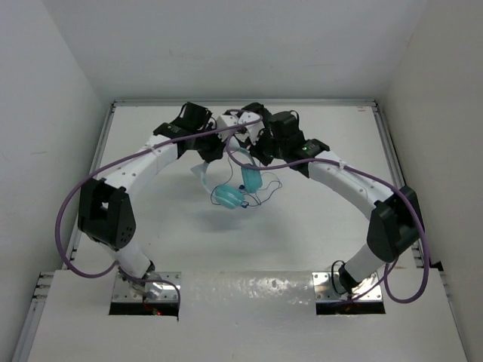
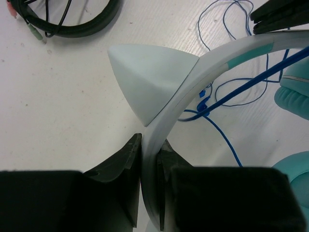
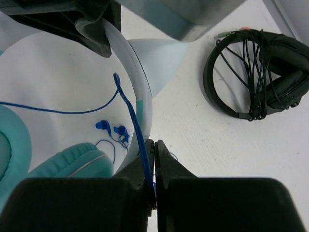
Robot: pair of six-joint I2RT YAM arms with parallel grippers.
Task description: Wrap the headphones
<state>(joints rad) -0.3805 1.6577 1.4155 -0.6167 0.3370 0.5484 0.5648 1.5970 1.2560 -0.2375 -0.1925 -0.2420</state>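
The turquoise headphones (image 1: 226, 197) hang above the table between my two grippers, both round cups low. My left gripper (image 2: 150, 150) is shut on the pale headband (image 2: 217, 63), just below a white pointed ear piece (image 2: 149, 77); it also shows in the top view (image 1: 205, 156). My right gripper (image 3: 155, 159) is shut on the thin blue cable (image 3: 130, 106), right beside the headband (image 3: 137, 82); it also shows in the top view (image 1: 249, 151). The rest of the cable (image 2: 227, 29) lies in loose loops on the table. The teal cups (image 3: 72, 159) hang left of my right gripper.
Black headphones (image 3: 260, 82) wrapped in their own black cable lie on the table beyond my grippers; their black cable (image 2: 72, 24) also shows in the left wrist view. White walls (image 1: 60, 113) close in the table on three sides.
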